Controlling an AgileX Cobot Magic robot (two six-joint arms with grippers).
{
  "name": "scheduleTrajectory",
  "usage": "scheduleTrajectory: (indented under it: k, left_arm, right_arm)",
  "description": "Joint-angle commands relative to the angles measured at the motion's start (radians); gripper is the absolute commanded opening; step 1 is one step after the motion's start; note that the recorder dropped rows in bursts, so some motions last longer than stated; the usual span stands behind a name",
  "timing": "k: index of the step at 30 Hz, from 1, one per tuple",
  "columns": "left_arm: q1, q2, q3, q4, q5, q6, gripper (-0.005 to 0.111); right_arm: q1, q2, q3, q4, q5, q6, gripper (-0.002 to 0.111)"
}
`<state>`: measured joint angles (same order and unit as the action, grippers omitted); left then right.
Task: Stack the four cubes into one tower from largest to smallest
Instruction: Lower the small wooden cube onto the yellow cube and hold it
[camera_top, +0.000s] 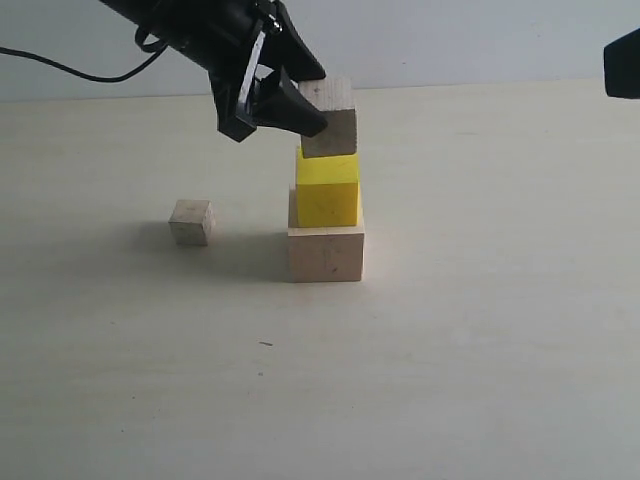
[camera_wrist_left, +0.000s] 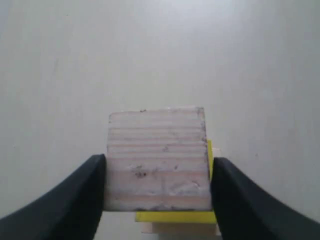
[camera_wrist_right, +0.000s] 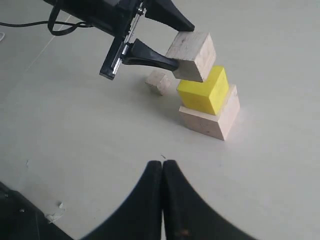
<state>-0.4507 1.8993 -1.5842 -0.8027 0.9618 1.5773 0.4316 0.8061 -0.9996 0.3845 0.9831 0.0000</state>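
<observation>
Exterior view puts the small wood cube (camera_top: 328, 118) right over the yellow cube (camera_top: 327, 188), which sits on the large wood cube (camera_top: 326, 252). The two lower tiers are therefore in size order and this one is on its way to becoming the third. It looks slightly tilted, with its underside at or just above the yellow top; whether the two touch cannot be told. The left gripper (camera_wrist_left: 158, 172) clamps it from both sides, and in the left wrist view the fingers (camera_wrist_left: 75, 200) press against opposite faces low down. That leaves the underside free to seat flat, with yellow edges peeking out below as an alignment cue. The yellow cube itself sits a little off-centre on the large one, so careless lowering could nudge the column. The smallest wood cube (camera_top: 190, 222) waits alone on the table (camera_top: 480, 350), well to the left of the stack and out of the way until its turn. The right gripper (camera_wrist_right: 162, 167) hangs back with its jaws pressed together on nothing, clear of the work.
</observation>
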Motion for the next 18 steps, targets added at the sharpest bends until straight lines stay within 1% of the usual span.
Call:
scheduleTrajectory:
  k: [1,6,18]
  left_arm:
    - [-0.002,0.012,-0.006,-0.019,-0.001,0.013,0.0]
    - [-0.002,0.048,-0.006,-0.019,0.0,0.016,0.0]
    - [-0.002,0.051,-0.008,-0.026,-0.003,0.041,0.0]
  right_arm:
    - [-0.001,-0.003,0.005,0.007,-0.01,0.005,0.0]
    - [-0.001,-0.003,0.005,0.007,-0.01,0.005,0.0]
    - [-0.001,-0.003,0.005,0.007,-0.01,0.005,0.0]
